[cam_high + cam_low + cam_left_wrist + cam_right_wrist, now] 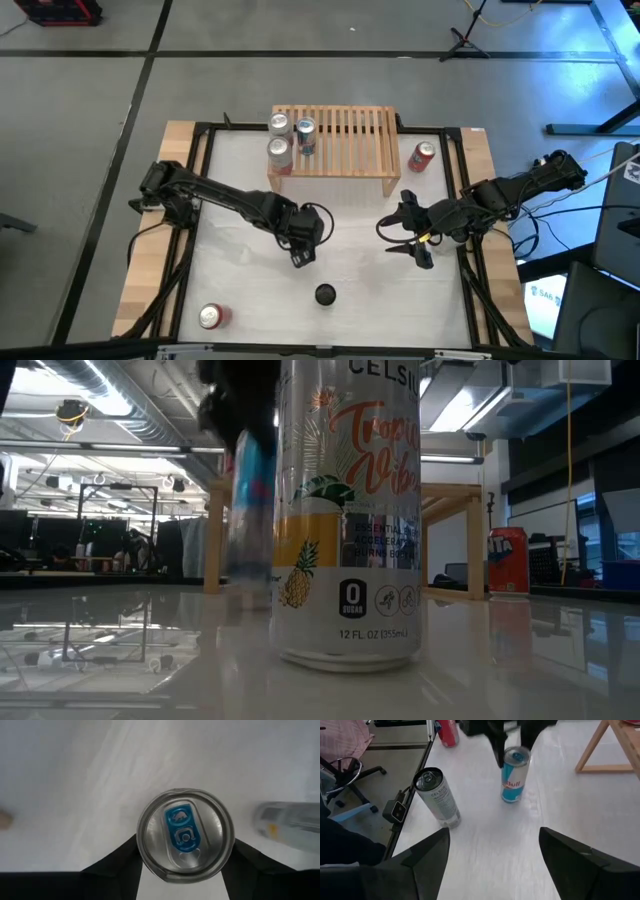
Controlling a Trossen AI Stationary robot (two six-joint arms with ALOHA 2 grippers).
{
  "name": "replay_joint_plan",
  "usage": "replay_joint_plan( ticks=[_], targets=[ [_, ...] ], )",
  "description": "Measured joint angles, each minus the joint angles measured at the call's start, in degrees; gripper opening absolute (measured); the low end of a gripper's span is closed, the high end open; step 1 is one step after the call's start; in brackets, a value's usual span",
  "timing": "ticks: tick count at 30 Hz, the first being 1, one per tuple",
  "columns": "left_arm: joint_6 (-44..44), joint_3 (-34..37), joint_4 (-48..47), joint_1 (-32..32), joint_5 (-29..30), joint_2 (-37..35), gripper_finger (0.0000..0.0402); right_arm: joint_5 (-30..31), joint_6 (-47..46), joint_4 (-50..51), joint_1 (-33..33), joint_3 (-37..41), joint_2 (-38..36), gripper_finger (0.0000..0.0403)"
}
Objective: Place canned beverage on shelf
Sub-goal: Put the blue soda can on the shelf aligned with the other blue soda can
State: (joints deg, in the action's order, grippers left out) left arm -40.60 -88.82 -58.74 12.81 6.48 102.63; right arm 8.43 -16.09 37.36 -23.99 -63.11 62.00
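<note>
The left gripper (303, 256) sits just below the middle of the overhead frame, at the end of the left arm that reaches in from the picture's left. Its two dark fingers (116, 862) stand on either side of an upright blue and silver can (185, 834). The left wrist camera looks straight down on the can's silver top and blue pull tab, so the can's long axis runs vertical, directly between the fingers. The fingers sit close against the can's sides and appear to grip it, with the can's base near or on the white table (240, 270). Contact with the table cannot be made out.

The shelf (335, 140) lies toward the upper middle of the overhead frame, up and slightly right of the held can. Three cans already stand at its left end, and the slats to the right are bare.

The right gripper (420, 250) waits at centre right of the overhead frame, fingers spread wide and holding nothing. The left arm is clearly the one on the can.

A silver Celsius can (438, 797) stands near the lower middle table edge, and two red cans stand apart elsewhere.
</note>
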Motion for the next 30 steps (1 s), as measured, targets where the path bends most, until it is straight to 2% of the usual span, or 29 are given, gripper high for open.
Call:
replay_joint_plan(
  ticks=[4, 9, 16, 19, 25, 30],
  targets=[
    [5.7, -8.2, -6.0, -1.3, 0.0, -0.1, 0.0199, 0.0, 0.0, 0.0, 0.0, 0.0, 0.0, 0.0294],
    [13.9, -21.7, -13.8, -4.1, 0.2, -0.2, 0.0200, 0.7, 0.1, -0.2, 0.0, 0.0, 0.0, 0.0294],
    [27.1, -35.3, -22.2, -11.0, 0.1, -0.2, 0.0202, 8.6, -1.7, -0.3, 0.0, 0.0, 0.0, 0.0294],
    [32.5, -38.0, -23.7, -14.6, -1.4, -0.2, 0.0203, 11.7, -3.6, -0.4, 0.0, 0.0, 0.0, 0.0294],
    [39.8, -38.9, -25.4, -22.1, -9.3, -0.2, 0.0203, 17.1, -7.9, -0.4, 0.0, 0.0, 0.0, 0.0294],
    [45.3, -38.9, -27.6, -26.9, -9.0, -0.2, 0.0204, 20.7, -10.6, -0.4, 0.0, 0.0, 0.0, 0.0294]
  ],
)
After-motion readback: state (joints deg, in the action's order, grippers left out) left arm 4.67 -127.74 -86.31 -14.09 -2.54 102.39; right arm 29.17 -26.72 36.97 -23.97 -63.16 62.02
